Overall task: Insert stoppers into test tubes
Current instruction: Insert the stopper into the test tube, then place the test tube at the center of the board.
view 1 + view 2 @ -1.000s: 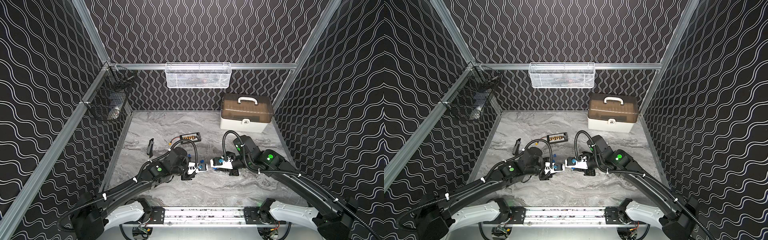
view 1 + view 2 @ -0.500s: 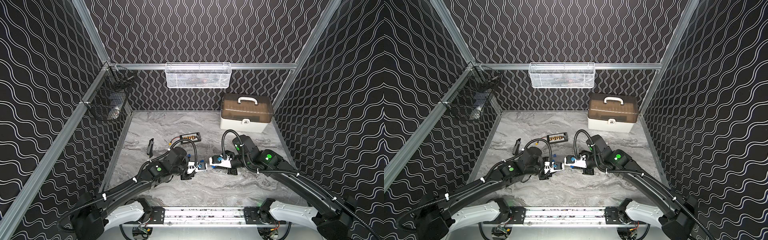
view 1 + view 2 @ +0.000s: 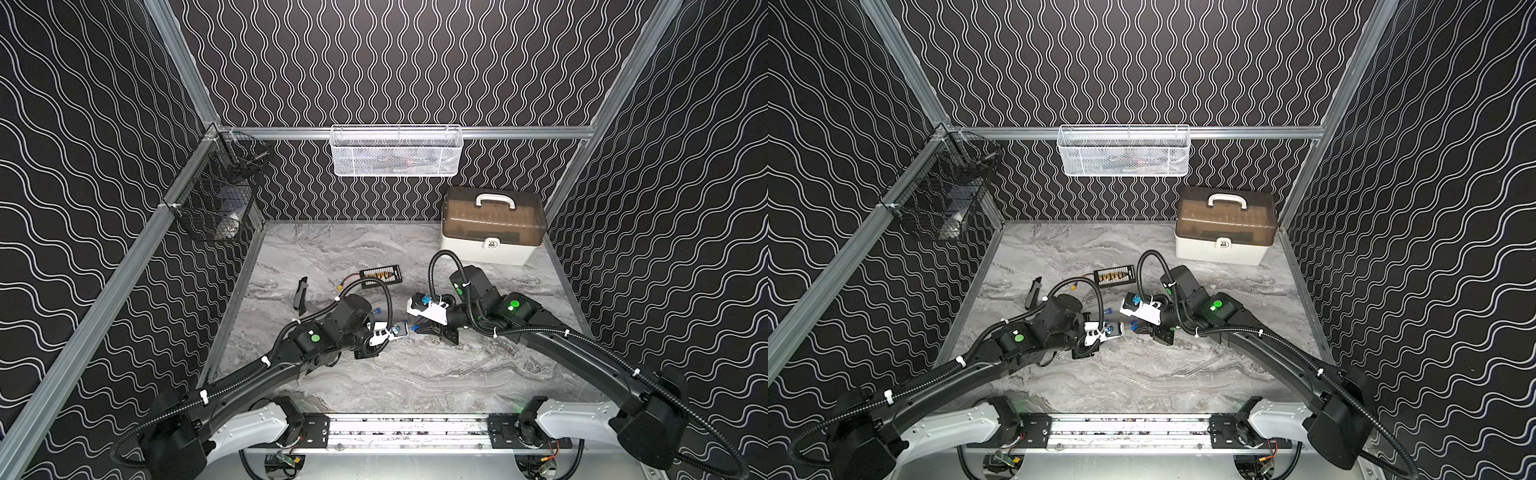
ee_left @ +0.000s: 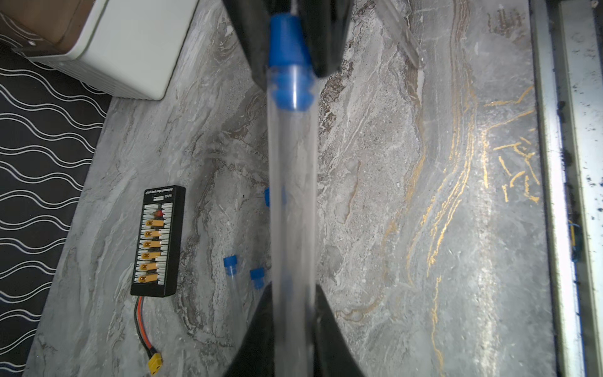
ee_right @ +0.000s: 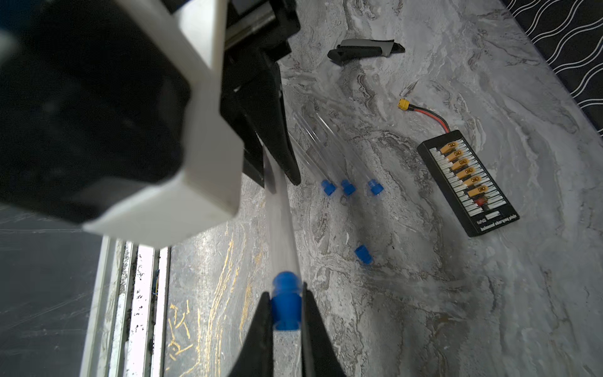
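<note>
Two black robot arms meet near the middle of a grey marbled tabletop (image 3: 415, 382). The left gripper (image 4: 293, 290) is clamped around a clear tube (image 4: 292, 182), which spans the gap to the other arm. The right gripper (image 5: 286, 293) pinches a blue stopper (image 5: 286, 310) by its cap. The stopper's stem sits inside the tube's mouth, with the cap outside.

Just behind the grippers, toward the back edge, three stoppered tubes (image 5: 331, 147) lie side by side with their blue ends in a row. A loose stopper (image 5: 363, 254) lies on the tabletop near those ends. Further back is a black board (image 5: 466, 182) with gold connectors and a red wire.

A bare tube (image 4: 401, 36), with no stopper at the end in view, lies nearer the front edge. A dark tool (image 3: 300, 293) lies toward the left edge. A white box (image 3: 492, 228) with a brown lid stands in the back right corner.
</note>
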Robot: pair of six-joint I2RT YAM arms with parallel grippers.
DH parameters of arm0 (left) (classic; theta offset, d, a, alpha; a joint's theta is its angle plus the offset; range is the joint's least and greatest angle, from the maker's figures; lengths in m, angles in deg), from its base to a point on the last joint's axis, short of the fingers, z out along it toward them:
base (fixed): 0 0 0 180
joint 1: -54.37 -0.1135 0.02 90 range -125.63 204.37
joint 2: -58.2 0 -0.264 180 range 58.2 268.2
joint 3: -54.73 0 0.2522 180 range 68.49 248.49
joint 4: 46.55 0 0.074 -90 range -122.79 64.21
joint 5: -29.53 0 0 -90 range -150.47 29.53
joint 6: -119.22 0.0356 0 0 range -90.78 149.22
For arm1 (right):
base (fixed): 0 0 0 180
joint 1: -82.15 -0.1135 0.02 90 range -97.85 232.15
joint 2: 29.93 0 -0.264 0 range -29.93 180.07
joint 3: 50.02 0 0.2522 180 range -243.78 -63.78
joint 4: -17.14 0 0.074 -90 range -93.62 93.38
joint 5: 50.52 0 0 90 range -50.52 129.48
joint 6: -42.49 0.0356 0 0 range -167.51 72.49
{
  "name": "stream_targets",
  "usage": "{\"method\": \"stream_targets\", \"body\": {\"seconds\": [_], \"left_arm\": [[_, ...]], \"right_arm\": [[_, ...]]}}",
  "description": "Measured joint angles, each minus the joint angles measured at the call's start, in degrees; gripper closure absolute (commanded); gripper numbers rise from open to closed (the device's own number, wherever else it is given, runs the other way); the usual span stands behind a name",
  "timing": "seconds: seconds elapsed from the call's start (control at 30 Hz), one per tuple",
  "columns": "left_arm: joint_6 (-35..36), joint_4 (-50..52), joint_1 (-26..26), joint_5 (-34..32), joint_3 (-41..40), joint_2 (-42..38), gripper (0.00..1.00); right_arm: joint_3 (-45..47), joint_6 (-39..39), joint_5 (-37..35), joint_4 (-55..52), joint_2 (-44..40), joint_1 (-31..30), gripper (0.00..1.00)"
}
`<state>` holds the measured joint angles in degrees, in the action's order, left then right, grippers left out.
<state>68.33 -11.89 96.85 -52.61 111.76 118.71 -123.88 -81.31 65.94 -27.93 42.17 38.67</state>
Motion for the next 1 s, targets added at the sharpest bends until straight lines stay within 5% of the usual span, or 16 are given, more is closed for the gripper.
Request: {"method": "stream_targets", "body": {"seconds": [0.23,0.4,0.53,0.77,1.0], "left_arm": [[0.26,0.96,0.0,-0.83,0.0,-0.48,1.0],[1.44,-4.72,0.46,2.23,0.0,-0.59,1.0],[3.23,-6.58,-0.98,2.58,-0.13,-0.7,1.0],[4.55,-0.52,-13.09,5.46,0.52,3.28,1.0],[4.57,7.39,-23.67,7.28,7.69,17.51,1.0]], "right_arm": [[-0.55,2.93,1.95,0.5,1.14,0.15,0.87],[-1.42,3.78,4.72,1.84,0.26,0.35,0.47],[-4.7,4.85,9.2,0.35,-3.52,6.1,0.33],[-6.34,15.45,21.73,-2.64,-7.98,18.12,0.31],[4.96,35.06,13.4,5.4,-8.66,19.17,0.34]]}}
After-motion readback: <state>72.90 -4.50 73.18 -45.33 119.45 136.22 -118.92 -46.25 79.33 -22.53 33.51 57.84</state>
